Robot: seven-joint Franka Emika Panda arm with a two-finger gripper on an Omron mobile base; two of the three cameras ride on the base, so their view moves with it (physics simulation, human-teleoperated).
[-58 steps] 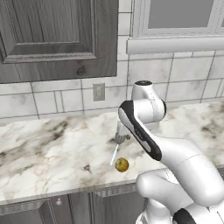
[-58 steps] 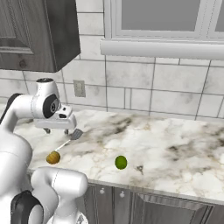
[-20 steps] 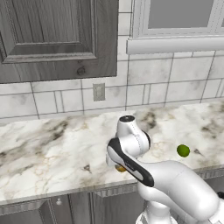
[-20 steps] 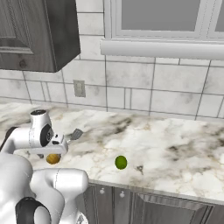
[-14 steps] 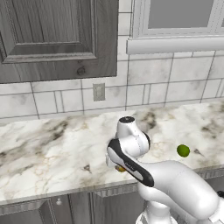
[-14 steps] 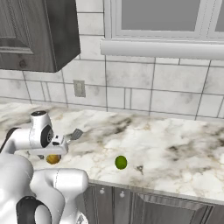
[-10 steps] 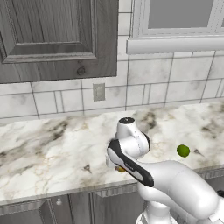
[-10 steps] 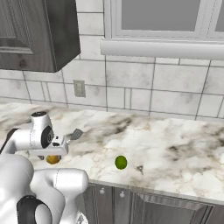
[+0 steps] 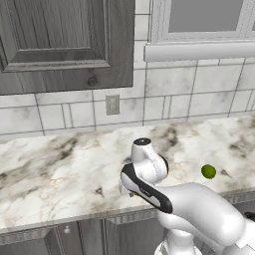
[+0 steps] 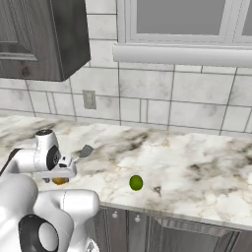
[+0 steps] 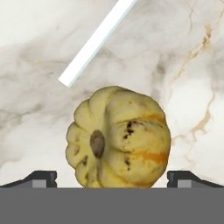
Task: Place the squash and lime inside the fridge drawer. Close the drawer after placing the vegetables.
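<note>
My arm is folded low over the front of the marble counter [image 9: 60, 174], wrist bent so my hand points straight down. My gripper [image 11: 112, 177] hangs right above the squash [image 11: 117, 136], fingers spread wide, one tip on each side of it and not touching it. The squash sits on the counter near the front edge, just visible under my wrist [image 10: 60, 180]. The lime [image 10: 136, 182] lies well off to my right on the same counter [image 9: 208, 172].
</note>
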